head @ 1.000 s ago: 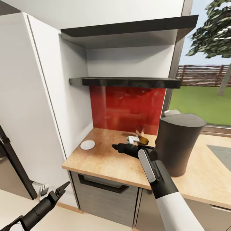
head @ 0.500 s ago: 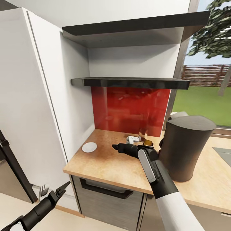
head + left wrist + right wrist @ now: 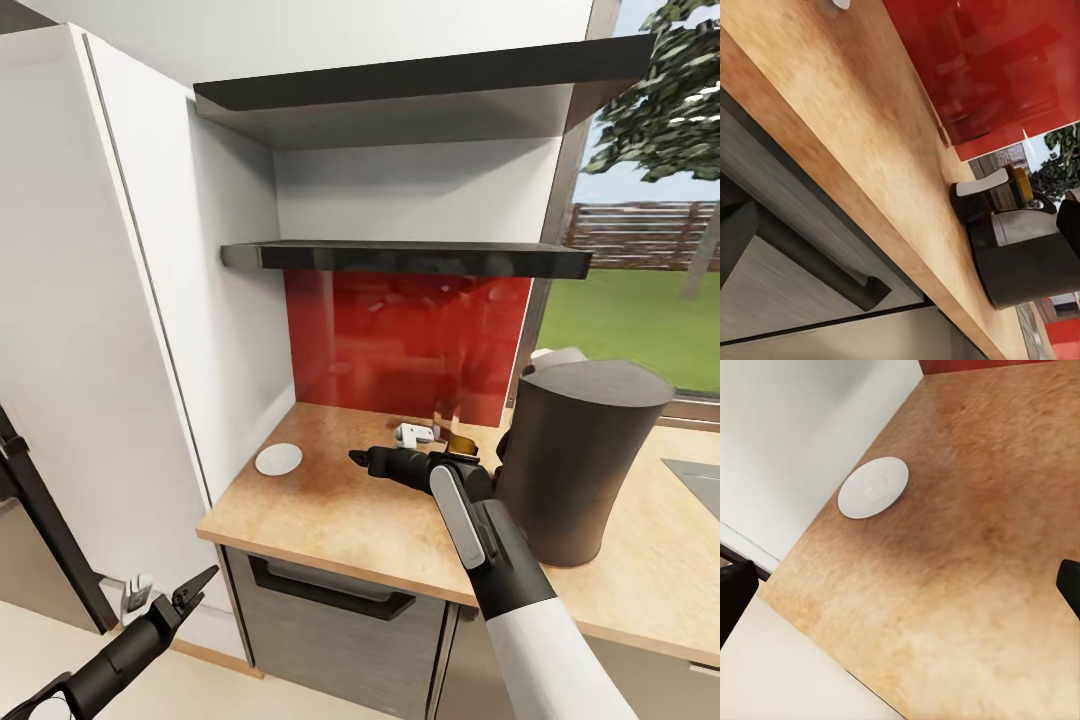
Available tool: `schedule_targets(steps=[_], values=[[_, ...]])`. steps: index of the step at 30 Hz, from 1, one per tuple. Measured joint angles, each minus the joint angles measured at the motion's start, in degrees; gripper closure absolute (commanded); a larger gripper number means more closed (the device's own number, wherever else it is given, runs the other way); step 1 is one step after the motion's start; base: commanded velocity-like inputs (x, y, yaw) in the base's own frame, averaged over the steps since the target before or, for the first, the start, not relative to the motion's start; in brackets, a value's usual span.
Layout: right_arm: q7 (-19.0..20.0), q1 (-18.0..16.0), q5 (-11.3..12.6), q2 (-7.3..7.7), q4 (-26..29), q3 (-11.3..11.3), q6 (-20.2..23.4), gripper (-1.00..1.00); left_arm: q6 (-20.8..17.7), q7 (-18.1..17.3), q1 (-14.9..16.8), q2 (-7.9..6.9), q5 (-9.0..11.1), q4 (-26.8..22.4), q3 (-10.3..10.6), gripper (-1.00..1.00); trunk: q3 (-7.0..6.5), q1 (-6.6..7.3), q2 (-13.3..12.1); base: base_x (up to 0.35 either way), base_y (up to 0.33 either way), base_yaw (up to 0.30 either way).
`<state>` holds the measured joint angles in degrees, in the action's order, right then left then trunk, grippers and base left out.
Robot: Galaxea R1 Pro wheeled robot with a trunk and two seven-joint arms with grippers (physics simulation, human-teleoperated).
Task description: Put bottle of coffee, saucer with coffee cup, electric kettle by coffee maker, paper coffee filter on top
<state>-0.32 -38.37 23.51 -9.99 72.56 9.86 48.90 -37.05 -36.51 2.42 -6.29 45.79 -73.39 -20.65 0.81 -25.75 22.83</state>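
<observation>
Nothing is shifting over the last half second: right hand (image 3: 357, 458) is hovering over the tabletop (image 3: 330, 510) middle, fingers spread wide open, empty; saucer (image 3: 278, 459) is lying near the left edge, awaiting pickup.

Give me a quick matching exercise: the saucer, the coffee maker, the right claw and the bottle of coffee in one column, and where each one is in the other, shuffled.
1 saucer
2 coffee maker
3 right claw
4 bottle of coffee

A by the window, on the countertop
B by the white side wall
C over mid-counter, pointing toward the saucer
D near the red backsplash

Pairs: 1-B, 2-A, 3-C, 4-D
</observation>
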Motion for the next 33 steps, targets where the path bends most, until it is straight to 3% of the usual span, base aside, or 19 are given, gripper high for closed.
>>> schedule_targets(steps=[10,24,33], values=[[0.4,0.0,0.1,0.0,0.1,0.0,-0.1,-1.0,0.0,0.0,0.0,0.05,0.0,0.0,0.1,-1.0,0.01,0.0,0.0,0.0,0.0,0.013],[0.6,0.0,0.2,0.57,0.0,0.1,-0.2,-1.0,-0.1,-0.2,0.0,0.09,0.1,0.0,0.1,-1.0,0.71,0.0,0.0,0.0,0.0,0.166],[0.6,0.0,0.2,0.59,0.0,0.1,-0.2,-1.0,-0.1,-0.2,0.0,-0.25,1.9,0.0,0.0,-1.0,1.26,0.0,0.0,0.0,0.0,0.182]])
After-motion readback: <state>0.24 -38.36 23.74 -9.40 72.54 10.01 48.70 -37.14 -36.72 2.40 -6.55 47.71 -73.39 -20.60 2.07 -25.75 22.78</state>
